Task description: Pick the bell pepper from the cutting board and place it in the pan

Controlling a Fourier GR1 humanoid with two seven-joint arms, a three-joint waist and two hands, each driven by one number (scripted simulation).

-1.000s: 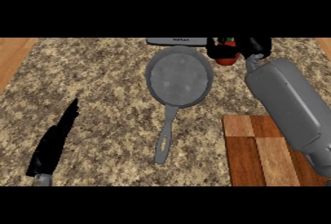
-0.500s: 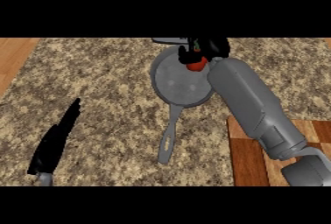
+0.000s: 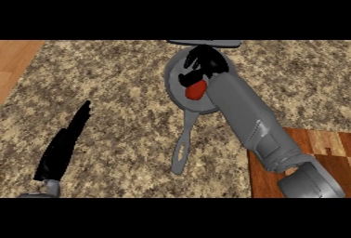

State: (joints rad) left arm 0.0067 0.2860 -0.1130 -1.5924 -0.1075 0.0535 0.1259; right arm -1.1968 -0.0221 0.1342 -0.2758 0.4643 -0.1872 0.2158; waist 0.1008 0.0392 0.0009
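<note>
Bell pepper (image 3: 195,90) sits in the pan (image 3: 179,95) now, right hand (image 3: 204,62) fingers spread and released above it, basically done.

A speckled brown and beige granite tabletop (image 3: 116,93) fills most of the view, evenly lit with no strong shadows. At the far left corner a strip of light wooden surface (image 3: 17,58) borders the stone. At the far edge, a grey object (image 3: 205,43) is partly cut off.
</note>
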